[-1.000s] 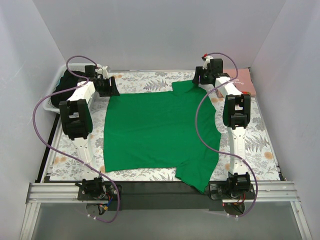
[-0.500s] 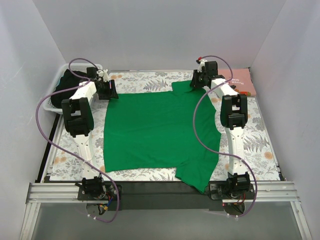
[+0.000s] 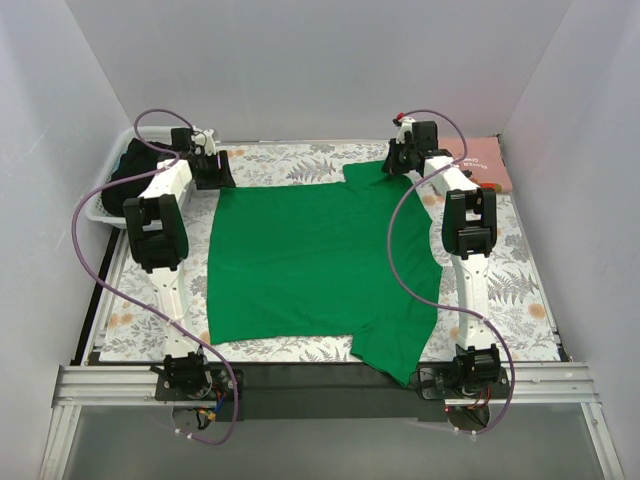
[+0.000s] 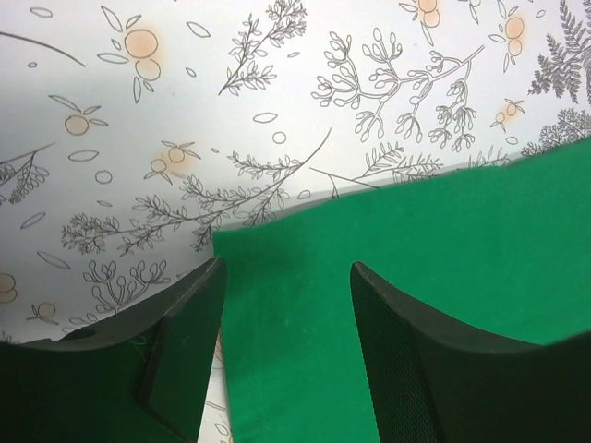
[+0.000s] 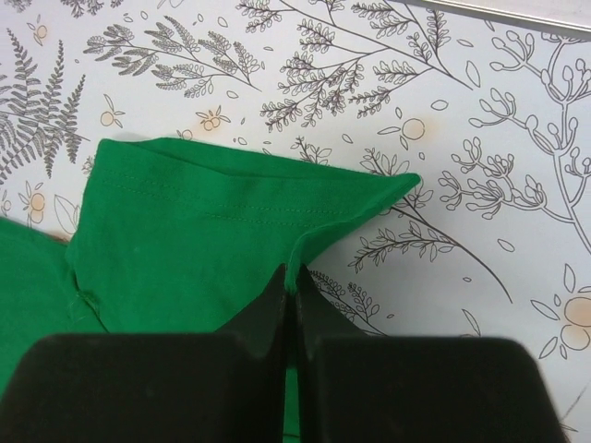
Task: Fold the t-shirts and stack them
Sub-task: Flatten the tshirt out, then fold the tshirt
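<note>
Bright, even light casts only soft shadows.

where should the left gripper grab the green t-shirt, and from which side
Grip the far-left corner of the green t-shirt. It lies flat on the table cloth, so the left gripper should probably come down from above at a slant, open jaws straddling the side edge, and pinch up a small fold. That would mirror the right gripper, shut on the sleeve at the far right.
</note>
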`<act>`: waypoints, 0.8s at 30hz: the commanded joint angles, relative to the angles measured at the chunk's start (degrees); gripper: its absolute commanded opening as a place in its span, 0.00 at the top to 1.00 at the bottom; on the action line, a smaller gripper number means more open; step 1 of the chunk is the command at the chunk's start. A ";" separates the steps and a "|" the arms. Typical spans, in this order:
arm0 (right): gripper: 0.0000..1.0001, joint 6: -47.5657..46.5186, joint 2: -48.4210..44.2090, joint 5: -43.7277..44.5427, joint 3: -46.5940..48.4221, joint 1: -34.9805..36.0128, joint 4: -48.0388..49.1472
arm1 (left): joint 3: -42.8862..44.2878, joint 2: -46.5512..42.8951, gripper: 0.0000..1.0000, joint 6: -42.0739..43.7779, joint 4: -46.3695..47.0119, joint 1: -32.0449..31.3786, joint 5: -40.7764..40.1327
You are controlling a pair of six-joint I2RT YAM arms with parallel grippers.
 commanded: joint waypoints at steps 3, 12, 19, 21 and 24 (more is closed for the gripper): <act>0.99 -1.07 -5.54 -3.29 -0.16 -0.76 1.51 | 2.37 1.89 0.45 2.06 2.08 0.85 -1.63; 0.99 -0.98 -5.28 -4.96 -0.42 -0.76 1.51 | 4.39 5.32 0.47 3.73 2.52 0.85 -3.13; 0.99 -0.98 -5.28 -5.40 -0.33 -0.76 1.51 | 4.39 5.59 0.49 3.03 2.96 0.94 -4.18; 0.99 -1.07 -5.46 -5.32 -0.59 -0.85 1.42 | 5.44 6.11 0.54 3.20 2.70 0.85 -3.39; 0.99 -1.59 -5.98 -5.14 -0.95 -0.93 1.51 | 7.02 6.73 0.72 2.59 1.64 0.94 -2.60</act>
